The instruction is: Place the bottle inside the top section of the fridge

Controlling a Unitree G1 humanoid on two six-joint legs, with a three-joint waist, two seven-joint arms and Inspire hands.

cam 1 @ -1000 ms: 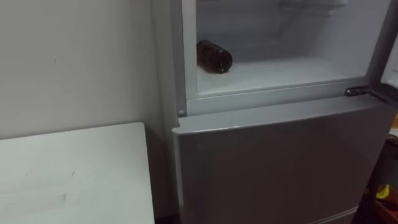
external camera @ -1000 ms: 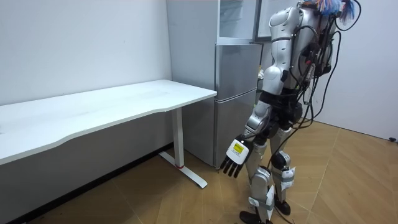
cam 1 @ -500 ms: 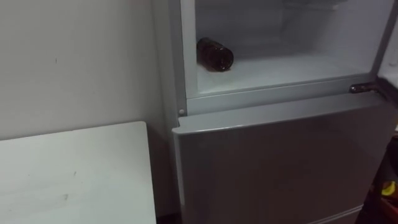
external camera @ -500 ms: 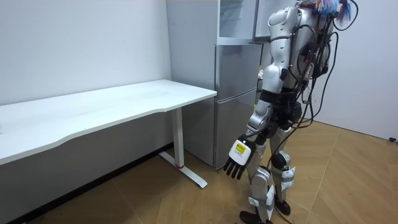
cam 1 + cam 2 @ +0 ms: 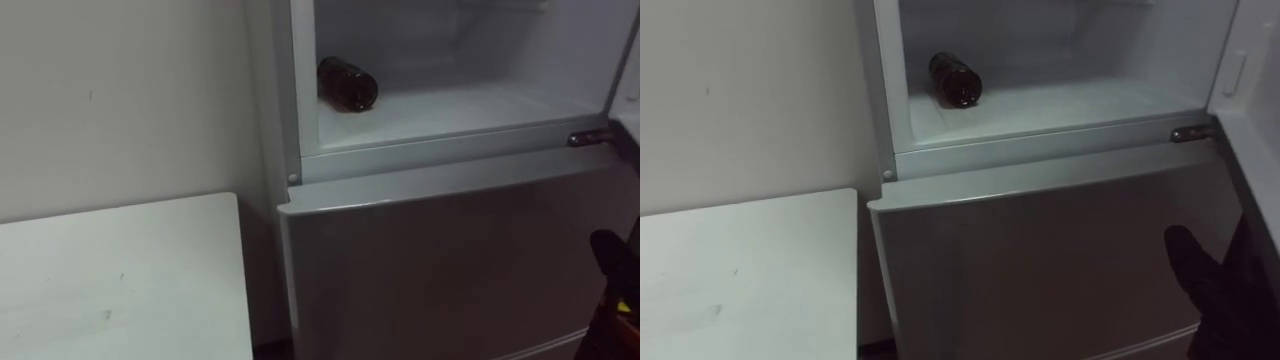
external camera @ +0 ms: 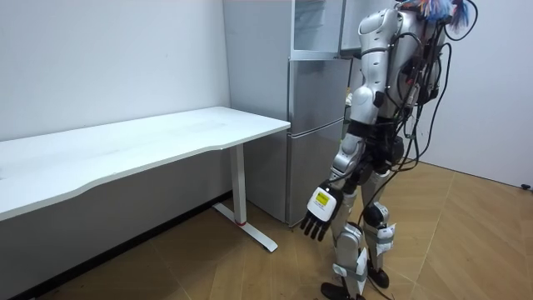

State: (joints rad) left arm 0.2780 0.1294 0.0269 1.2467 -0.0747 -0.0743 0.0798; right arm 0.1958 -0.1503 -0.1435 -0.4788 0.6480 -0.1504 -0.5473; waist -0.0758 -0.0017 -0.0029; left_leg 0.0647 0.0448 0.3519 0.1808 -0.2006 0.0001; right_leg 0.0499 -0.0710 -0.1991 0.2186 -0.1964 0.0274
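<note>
Brown glass bottle lies on its side in the open upper compartment of the grey fridge, close to the left wall. It looks rigid, smooth and breakable, and, being round, it could roll. A wrap round the wide body would likely hold it best. The left hand hangs by the robot's leg, fingers straight and apart, holding nothing. The right hand shows dark at lower right, and I cannot tell how its fingers stand.

- The upper fridge compartment's white floor carries a brown bottle, which lies on its side near the left wall.
- The white table stands on the wood floor, just beside the fridge.
</note>
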